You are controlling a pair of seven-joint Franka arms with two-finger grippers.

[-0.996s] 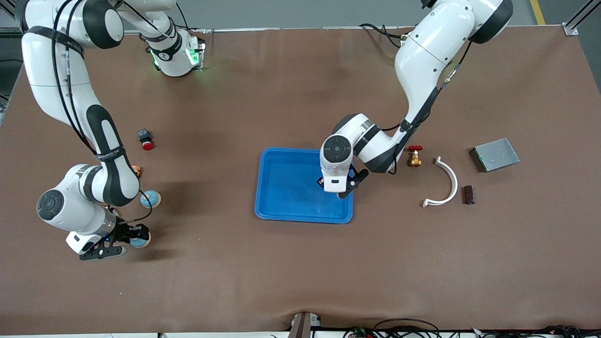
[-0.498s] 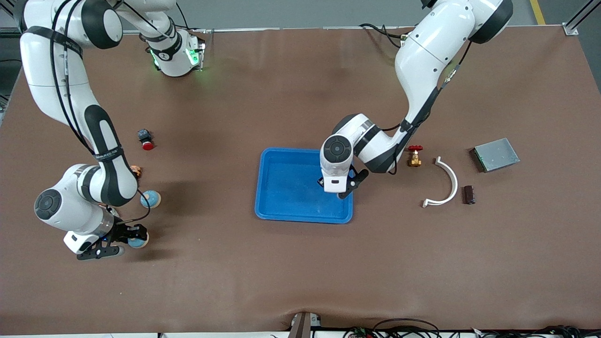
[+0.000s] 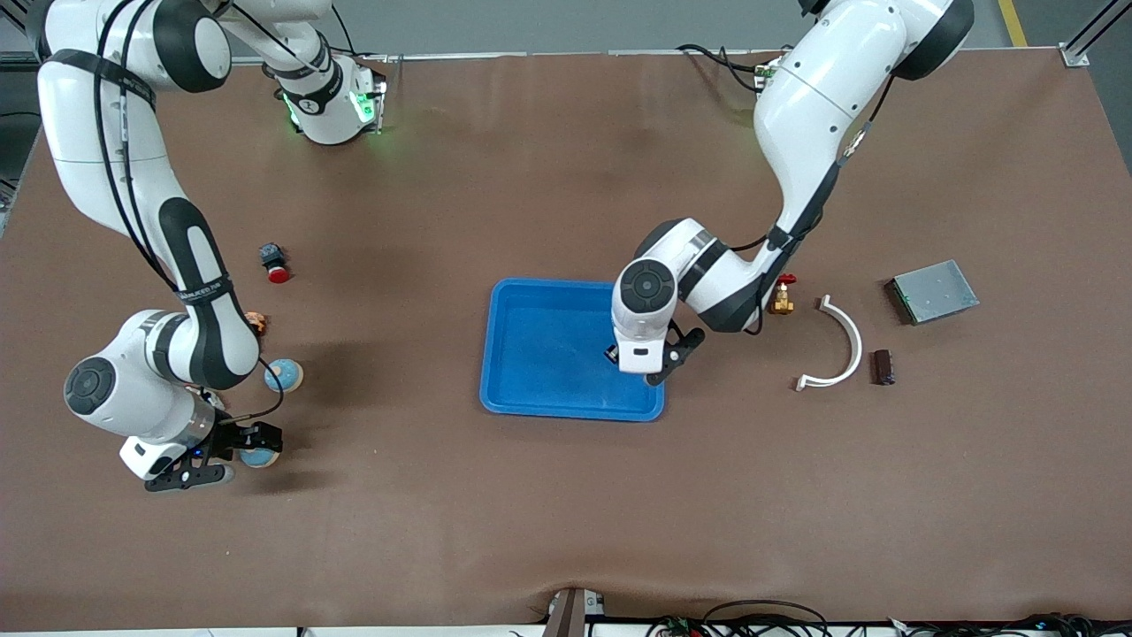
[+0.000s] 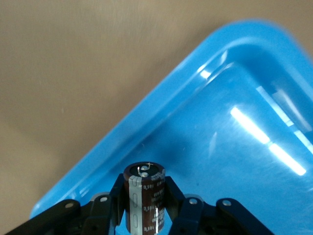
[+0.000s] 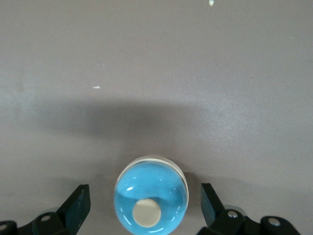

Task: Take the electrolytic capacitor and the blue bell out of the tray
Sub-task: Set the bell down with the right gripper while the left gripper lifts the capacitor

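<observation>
My left gripper (image 3: 638, 361) is shut on a dark brown capacitor (image 3: 610, 354) with a grey stripe. It holds the capacitor upright, low over the blue tray (image 3: 539, 354), near the tray's edge toward the left arm's end. The left wrist view shows the capacitor (image 4: 143, 196) between the fingers (image 4: 117, 196) and the tray (image 4: 234, 122) below. My right gripper (image 3: 243, 456) is open, low at the table, with a blue bell (image 3: 259, 457) between its fingers. In the right wrist view the bell (image 5: 151, 200) with a white button sits between the open fingers (image 5: 78, 205), apart from both.
A second blue bell (image 3: 284, 375) lies farther from the front camera, by the right forearm. A red push button (image 3: 275, 263) and a small orange part (image 3: 256, 320) lie nearby. Toward the left arm's end lie a brass valve (image 3: 782, 298), a white curved clip (image 3: 838, 345), a brown block (image 3: 882, 366) and a grey box (image 3: 931, 291).
My left gripper has shifted a little toward the tray's edge and nearer the front camera, and has closed on the capacitor. My right gripper has opened fully around the bell.
</observation>
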